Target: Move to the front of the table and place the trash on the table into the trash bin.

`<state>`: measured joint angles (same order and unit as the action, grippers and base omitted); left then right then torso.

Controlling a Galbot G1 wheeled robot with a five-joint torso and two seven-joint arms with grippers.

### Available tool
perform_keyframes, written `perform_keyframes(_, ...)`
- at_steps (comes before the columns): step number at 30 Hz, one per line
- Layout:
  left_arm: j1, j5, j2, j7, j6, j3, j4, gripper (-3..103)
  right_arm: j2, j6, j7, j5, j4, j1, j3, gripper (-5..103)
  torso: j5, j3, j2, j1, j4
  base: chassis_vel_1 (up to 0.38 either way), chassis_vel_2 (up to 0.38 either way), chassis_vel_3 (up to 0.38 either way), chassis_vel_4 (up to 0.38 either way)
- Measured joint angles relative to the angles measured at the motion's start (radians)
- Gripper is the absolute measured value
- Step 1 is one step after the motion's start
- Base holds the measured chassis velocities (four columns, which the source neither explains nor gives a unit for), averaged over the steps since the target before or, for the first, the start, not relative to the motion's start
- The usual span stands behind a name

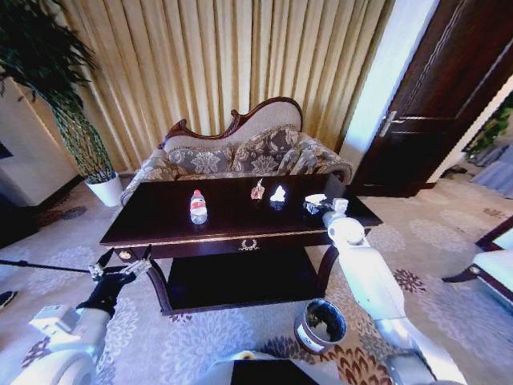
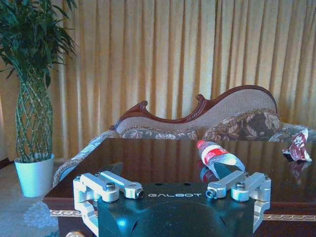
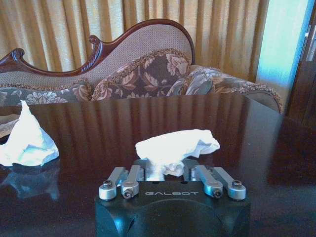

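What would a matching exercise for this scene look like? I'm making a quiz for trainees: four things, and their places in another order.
Things:
1. bottle
2. crumpled paper
3. trash bin
4. left gripper

Places:
a. on the carpet in front of the table
b. between the right gripper's fingers
c. standing on the tabletop's left part
d. off the table's front left corner, holding nothing

Pairs: 1-c, 2-b, 3-a, 4-d

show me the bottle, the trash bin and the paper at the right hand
bottle (image 1: pixel 198 207): head view, on its red label.
trash bin (image 1: pixel 305 334): head view, on its pale outer wall.
crumpled paper (image 3: pixel 176 146): right wrist view, on the middle of the white wad.
right hand (image 3: pixel 171 174): right wrist view, between its fingertips.
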<state>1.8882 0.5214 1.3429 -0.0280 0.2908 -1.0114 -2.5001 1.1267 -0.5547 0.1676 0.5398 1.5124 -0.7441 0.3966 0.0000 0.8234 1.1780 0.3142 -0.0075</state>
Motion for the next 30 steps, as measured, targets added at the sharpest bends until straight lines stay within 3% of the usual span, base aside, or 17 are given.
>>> perform_keyframes(1, 0.0, 0.0, 0.0, 0.0, 0.0, 0.0, 0.0, 100, 0.0, 0.0, 0.0, 0.0, 0.0, 0.0, 0.0, 39, 0.0, 0.0, 0.0, 0.0, 0.0, 0.0, 0.0, 0.0, 0.0)
perform_keyframes(2, 0.0, 0.0, 0.0, -0.001, -0.001, 0.0, 0.0, 100, -0.001, 0.001, 0.0, 0.0, 0.0, 0.0, 0.0, 28, 0.0, 0.0, 0.0, 0.0, 0.0, 0.0, 0.0, 0.0, 0.0)
perform_keyframes(5, -0.001, 0.0, 0.0, -0.001, -0.001, 0.001, 0.0, 100, -0.002, 0.003, -0.001, 0.001, 0.001, 0.0, 0.001, 23, 0.0, 0.0, 0.0, 0.0, 0.0, 0.0, 0.0, 0.0, 0.0)
perform_keyframes(9, 0.0, 0.0, 0.0, -0.002, -0.001, 0.002, 0.0, 100, -0.004, 0.01, -0.002, 0.003, 0.01, -0.006, 0.005, 3, 0.0, 0.0, 0.0, 0.0, 0.0001, 0.0, 0.0, 0.0, 0.0)
perform_keyframes(17, -0.001, 0.0, 0.001, -0.003, -0.002, 0.003, 0.0, 100, -0.024, 0.054, -0.024, 0.035, 0.133, -0.075, 0.029, 0, 0.0, 0.0, 0.0, 0.0, 0.0002, 0.0, 0.0, 0.0, 0.0)
perform_keyframes(23, -0.002, 0.0, 0.004, -0.002, -0.004, 0.005, 0.0, 100, -0.05, 0.081, -0.051, 0.116, 0.416, -0.294, 0.123, 0, 0.0, 0.0, 0.0, 0.0, -0.0002, 0.0, 0.0, 0.0, 0.0)
perform_keyframes(30, -0.018, 0.003, 0.001, 0.005, -0.006, 0.011, 0.0, 100, -0.04, 0.107, -0.06, 0.136, 0.613, -0.494, 0.229, 0, 0.0, 0.0, 0.0, 0.0, -0.0002, 0.0, 0.0, 0.0, 0.0)
